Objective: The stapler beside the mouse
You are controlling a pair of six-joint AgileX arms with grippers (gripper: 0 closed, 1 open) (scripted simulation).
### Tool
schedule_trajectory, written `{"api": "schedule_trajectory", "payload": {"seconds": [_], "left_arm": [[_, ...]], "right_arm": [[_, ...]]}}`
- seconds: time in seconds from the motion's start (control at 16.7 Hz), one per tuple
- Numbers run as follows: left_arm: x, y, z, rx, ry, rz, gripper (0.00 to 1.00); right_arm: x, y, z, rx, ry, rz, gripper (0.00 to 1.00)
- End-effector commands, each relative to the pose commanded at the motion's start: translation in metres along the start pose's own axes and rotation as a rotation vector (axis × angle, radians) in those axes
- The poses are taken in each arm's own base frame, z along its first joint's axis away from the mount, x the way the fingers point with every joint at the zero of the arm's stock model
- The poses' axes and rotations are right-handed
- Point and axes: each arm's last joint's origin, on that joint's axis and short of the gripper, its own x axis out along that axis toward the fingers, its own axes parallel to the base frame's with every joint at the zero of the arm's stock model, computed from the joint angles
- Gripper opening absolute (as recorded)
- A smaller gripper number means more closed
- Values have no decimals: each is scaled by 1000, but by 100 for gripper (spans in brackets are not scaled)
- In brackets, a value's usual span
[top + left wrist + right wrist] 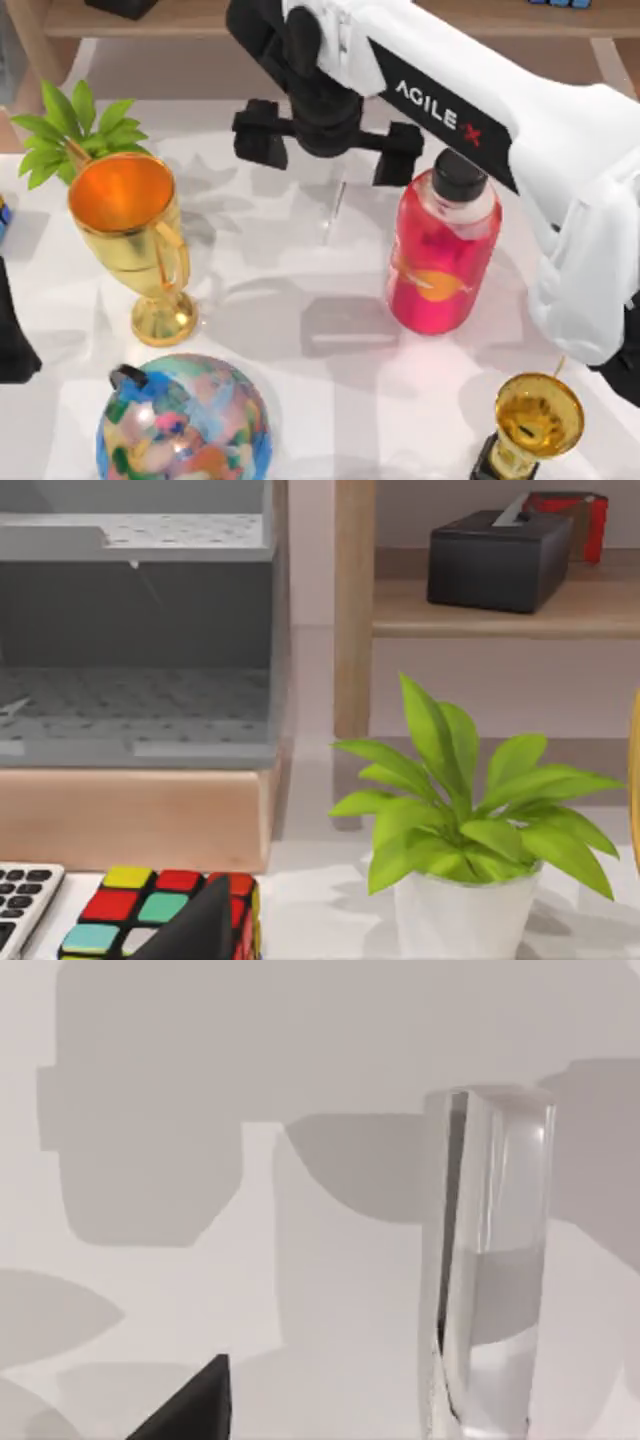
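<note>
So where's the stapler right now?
In the top view the stapler lies mid-table, just left of the red bottle, under the open right hand.

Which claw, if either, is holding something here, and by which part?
Nothing is held. The right claw hangs open above the stapler, which lies on the table between its fingers, untouched. The left claw is parked by the Rubik's cube.

The whitish, nearly transparent narrow stapler (337,205) is faint in the top view, its far end hidden under the black right gripper (328,142), and in the right wrist view its lower end (487,1260) runs off the picture's edge. The multicoloured painted globe (184,420) and the small gold trophy on a black base (532,425) are cut by the top view's lower edge. In the left wrist view the colourful puzzle cube (165,910) and grey calculator (25,895) are cut off too.
</note>
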Motion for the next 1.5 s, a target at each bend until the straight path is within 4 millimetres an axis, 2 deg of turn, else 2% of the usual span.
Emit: {"api": "schedule_trajectory", "payload": {"seconds": [0.18,0.6,0.96,1.2,1.5], "left_arm": [[0,0,0,0,0,0,100],[0,0,0,0,0,0,100],[0,0,0,0,0,0,100],[0,0,0,0,0,0,100],[0,0,0,0,0,0,100]], "right_arm": [[14,1,-3,18,25,-30,100],[20,0,-1,19,25,-30,100],[62,-1,-4,18,25,-30,100],[64,-1,-4,18,25,-30,100],[64,-1,-4,18,25,-30,62]]}}
